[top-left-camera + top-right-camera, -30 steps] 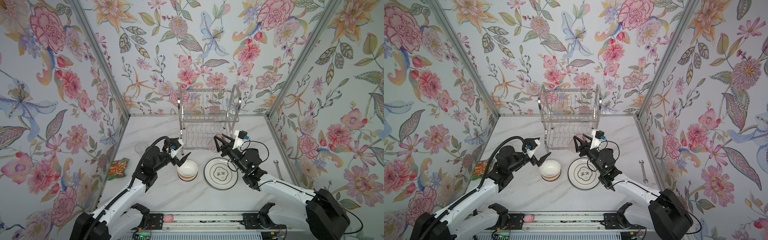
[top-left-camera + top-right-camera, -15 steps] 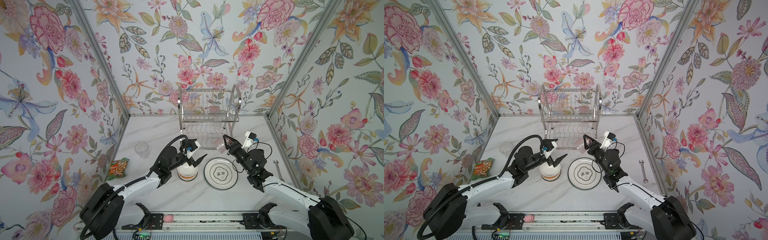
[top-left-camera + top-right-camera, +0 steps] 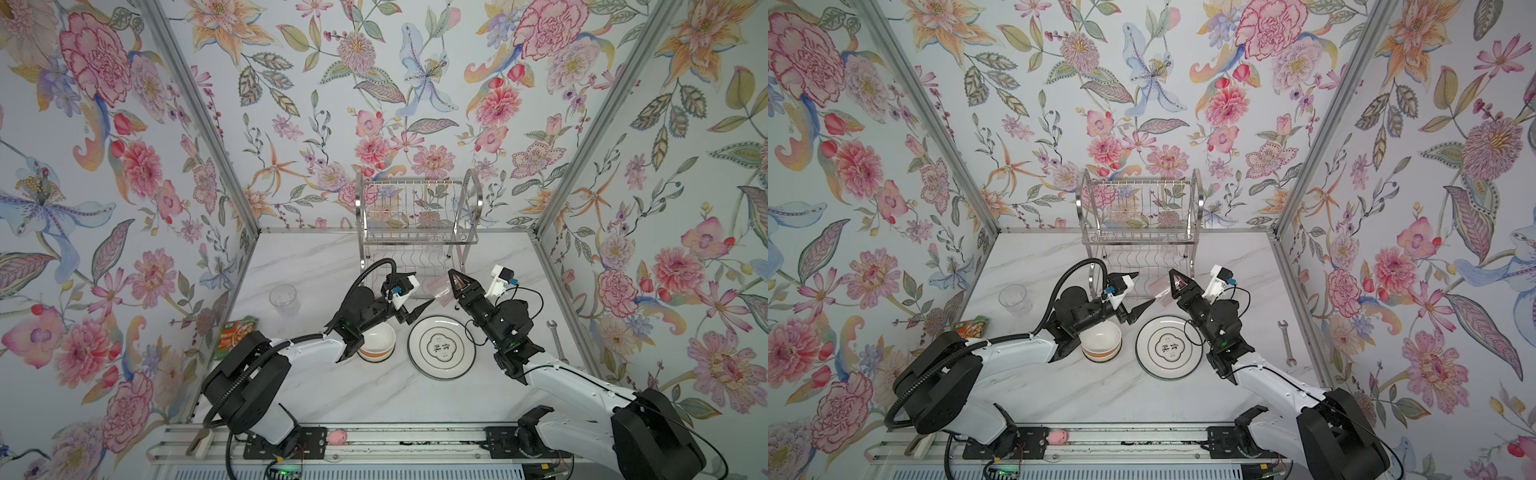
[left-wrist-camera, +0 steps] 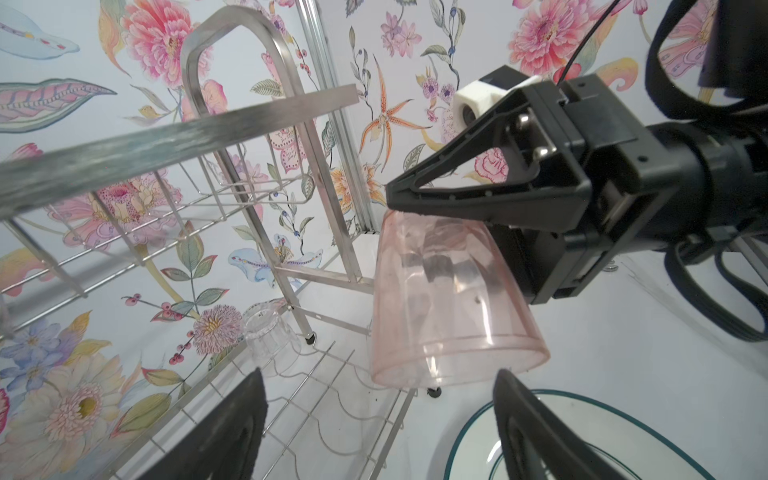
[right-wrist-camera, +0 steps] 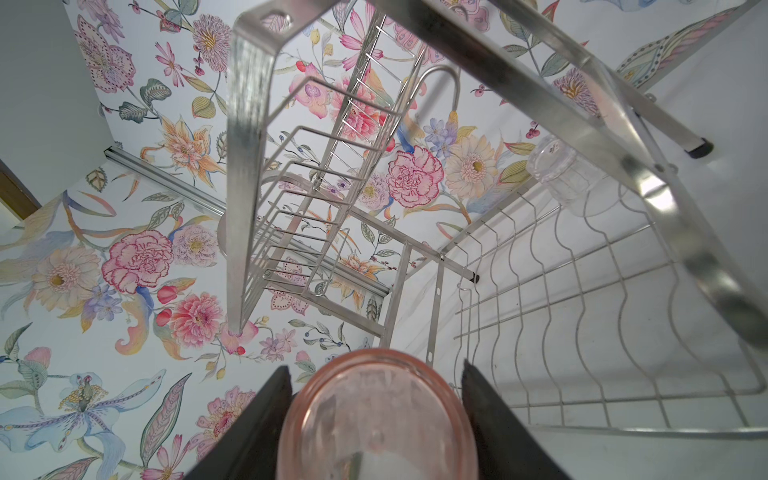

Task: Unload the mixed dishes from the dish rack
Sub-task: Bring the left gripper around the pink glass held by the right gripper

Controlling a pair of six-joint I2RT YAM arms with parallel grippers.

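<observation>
Dishes are mostly off the rack (image 3: 417,216). Well left of the rack a clear tumbler (image 3: 284,298) is stood upright on the table (image 3: 332,257). Just before the rack's left half, the left gripper (image 3: 1145,289) is held with jaws wide apart and nothing between them. Before the rack's front, a bowl (image 3: 377,341) and then a plate (image 3: 441,347) are set on the table, near each other but apart. At the rack's front right corner the pink tumbler (image 4: 449,307) is clamped across its side, near the base, by the right gripper (image 3: 452,286); it is held clear of the shelf wires and off the table. Its long axis is tilted, base uppermost, mouth turned down toward the left gripper, whose fingers are placed just beside the rim. An inverted tumbler (image 4: 270,332) is left on the rack's lower shelf, toward the right rear. A wrench (image 3: 555,338) is laid well right of the rack's front. A handover at the mouth end, or a turn upright by the right arm, is judged needed before the pink tumbler is set down.
</observation>
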